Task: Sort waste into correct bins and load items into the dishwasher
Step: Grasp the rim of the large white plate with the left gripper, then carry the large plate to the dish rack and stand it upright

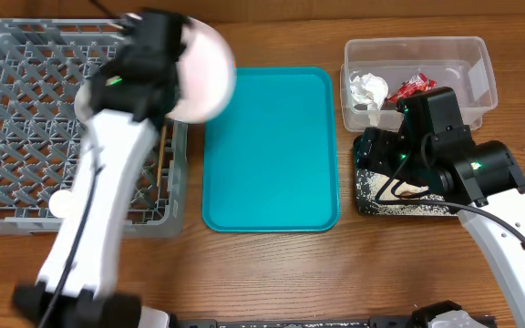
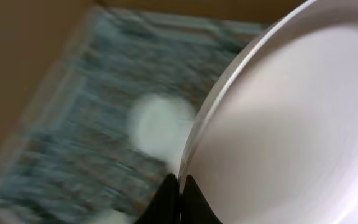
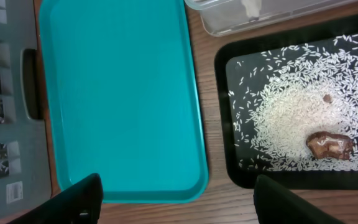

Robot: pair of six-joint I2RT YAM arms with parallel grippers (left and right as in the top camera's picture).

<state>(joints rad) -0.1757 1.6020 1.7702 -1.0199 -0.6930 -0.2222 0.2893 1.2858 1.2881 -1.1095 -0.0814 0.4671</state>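
My left gripper [image 1: 176,73] is shut on the rim of the round white plate [image 1: 206,77] and holds it in the air over the right edge of the grey dish rack [image 1: 25,109]. The left wrist view is motion-blurred: the fingers [image 2: 180,190] pinch the plate [image 2: 291,124] above the rack, with a white item [image 2: 160,127] below. My right gripper [image 3: 179,205] is open and empty above the left edge of the black tray [image 3: 222,118]. Rice [image 3: 291,106] and a brown food bit [image 3: 329,144] lie in the black tray. The napkin [image 1: 368,88] and red wrapper [image 1: 410,87] lie in the clear tub [image 1: 481,64].
The teal tray [image 1: 272,146] lies between the rack and the black tray [image 1: 365,196], with nothing on it. A white item [image 1: 62,202] and thin wooden sticks [image 1: 162,155] sit in the rack. The right arm hangs over the black tray.
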